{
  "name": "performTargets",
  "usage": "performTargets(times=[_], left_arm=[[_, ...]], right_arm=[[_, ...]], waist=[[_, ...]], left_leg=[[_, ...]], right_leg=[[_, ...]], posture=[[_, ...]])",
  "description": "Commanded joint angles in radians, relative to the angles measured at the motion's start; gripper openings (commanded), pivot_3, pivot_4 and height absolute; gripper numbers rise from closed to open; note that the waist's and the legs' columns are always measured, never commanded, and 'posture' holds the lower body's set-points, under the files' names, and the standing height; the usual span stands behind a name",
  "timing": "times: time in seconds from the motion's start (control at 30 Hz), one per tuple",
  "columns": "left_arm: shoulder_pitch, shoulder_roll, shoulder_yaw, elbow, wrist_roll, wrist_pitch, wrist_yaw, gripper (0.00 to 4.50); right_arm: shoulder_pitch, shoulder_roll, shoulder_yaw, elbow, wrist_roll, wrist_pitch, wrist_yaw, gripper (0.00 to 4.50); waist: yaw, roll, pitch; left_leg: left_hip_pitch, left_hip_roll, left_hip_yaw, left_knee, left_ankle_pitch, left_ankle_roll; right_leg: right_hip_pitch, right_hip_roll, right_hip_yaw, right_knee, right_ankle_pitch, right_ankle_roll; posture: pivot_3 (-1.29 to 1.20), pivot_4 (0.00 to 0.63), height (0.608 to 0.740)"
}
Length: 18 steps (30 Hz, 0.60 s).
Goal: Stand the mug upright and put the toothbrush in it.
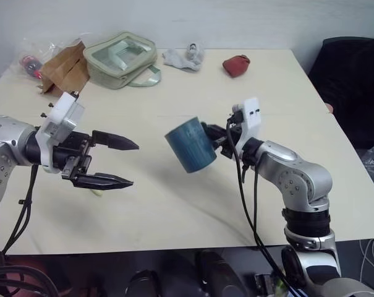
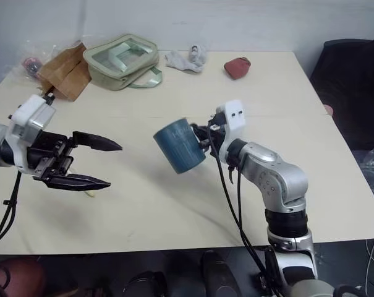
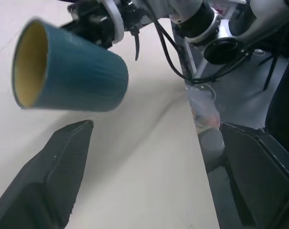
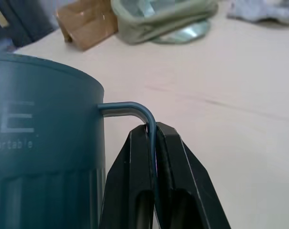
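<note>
While the right gripper (image 4: 153, 143) was pinched tight on the thin loop handle (image 4: 134, 110) of the mug (image 1: 190, 144), the mug hung clear of the table (image 1: 174, 204), above its middle. It was tilted rather than upright, its open mouth turned toward the robot's left and its handle side toward the right arm. In the left wrist view the mug's interior (image 3: 28, 64) was seen to be yellowish. Pale lettering was visible on the teal side in the right wrist view. The left gripper (image 1: 122, 162) was held above the table on the robot's left, well apart from the mug, with its two black fingers spread wide, one above the other, their tips directed toward the mug; nothing was between them. A small pale object (image 1: 97, 192) lay on the table just beneath the lower left finger; most of it was hidden, and it could not be confirmed as the toothbrush. Along the far edge of the table were noted a brown paper bag (image 1: 63, 68), a pale green pouch (image 1: 122, 59) with a clear panel, a crumpled white cloth (image 1: 183, 57) and a small red item (image 1: 236, 65), all well apart from both grippers. A dark chair (image 1: 353, 80) stood beyond the table's right side.
</note>
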Motion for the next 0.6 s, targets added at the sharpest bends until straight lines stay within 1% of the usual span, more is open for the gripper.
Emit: performTargets(times=[0.03, 0.13, 0.2, 0.23, 0.37, 0.47, 0.53, 0.57, 0.6], left_arm=[[0.104, 0.081, 0.167, -0.025, -0.027, 0.051, 0.015, 4.50], [0.163, 0.103, 0.236, -0.030, -0.035, 0.078, 0.035, 4.50], [0.200, 0.111, 0.282, -0.032, -0.038, 0.097, 0.058, 4.50], [0.209, 0.113, 0.293, -0.035, -0.038, 0.102, 0.065, 4.50], [0.215, 0.118, 0.299, -0.043, -0.043, 0.108, 0.073, 4.50], [0.211, 0.121, 0.299, -0.044, -0.045, 0.111, 0.075, 4.50], [0.214, 0.122, 0.302, -0.046, -0.046, 0.110, 0.076, 4.50], [0.214, 0.123, 0.302, -0.046, -0.046, 0.110, 0.076, 4.50], [0.217, 0.124, 0.303, -0.047, -0.046, 0.111, 0.076, 4.50]], right_arm=[[0.008, 0.131, 0.074, 0.104, -0.162, -0.473, 0.030, 0.03], [0.025, 0.187, 0.125, 0.211, -0.241, -0.662, 0.058, 0.03], [0.014, 0.242, 0.140, 0.369, -0.299, -0.867, 0.071, 0.03], [0.005, 0.262, 0.139, 0.425, -0.305, -0.926, 0.089, 0.03], [-0.035, 0.304, 0.131, 0.610, -0.323, -1.078, 0.152, 0.03], [-0.034, 0.310, 0.127, 0.706, -0.327, -1.143, 0.207, 0.03], [-0.021, 0.306, 0.123, 0.732, -0.321, -1.167, 0.240, 0.56], [-0.018, 0.305, 0.121, 0.739, -0.320, -1.175, 0.249, 0.67], [0.000, 0.298, 0.117, 0.725, -0.307, -1.167, 0.270, 1.05]], waist=[[0.000, 0.000, 0.000], [-0.012, 0.000, 0.000], [-0.020, 0.000, 0.000], [-0.022, 0.000, 0.000], [-0.025, 0.000, 0.000], [-0.029, 0.001, 0.000], [-0.031, 0.001, 0.000], [-0.033, 0.001, 0.000], [-0.034, 0.001, 0.000]], left_leg=[[0.000, 0.000, 0.000, -0.001, 0.000, 0.000], [-0.001, 0.000, 0.000, 0.000, 0.000, 0.000], [0.000, 0.000, 0.000, 0.001, 0.000, 0.000], [0.000, 0.000, 0.000, 0.001, 0.000, 0.000], [0.000, 0.000, -0.001, 0.002, 0.000, 0.000], [0.000, 0.000, -0.001, 0.002, 0.000, 0.000], [0.000, 0.000, -0.001, 0.002, 0.000, 0.000], [0.000, 0.000, -0.001, 0.002, 0.000, 0.000], [0.001, 0.000, -0.001, 0.002, 0.000, 0.000]], right_leg=[[0.000, -0.001, 0.000, -0.001, 0.000, 0.000], [0.000, -0.001, -0.001, 0.000, 0.000, 0.000], [0.000, -0.001, -0.001, 0.001, 0.000, 0.000], [0.000, -0.001, -0.001, 0.002, 0.000, 0.000], [0.000, -0.001, -0.001, 0.003, 0.000, 0.000], [0.000, -0.001, -0.002, 0.004, -0.001, -0.001], [0.000, -0.001, -0.002, 0.005, -0.001, -0.002], [0.000, -0.001, -0.003, 0.005, -0.001, -0.002], [0.000, -0.001, -0.003, 0.007, -0.001, -0.002]], posture=[[0.00, 0.150, 0.740], [0.00, 0.150, 0.740], [0.00, 0.150, 0.740], [0.00, 0.150, 0.740], [0.00, 0.150, 0.740], [0.00, 0.150, 0.740], [0.00, 0.150, 0.740], [0.00, 0.150, 0.740], [0.00, 0.150, 0.740]])
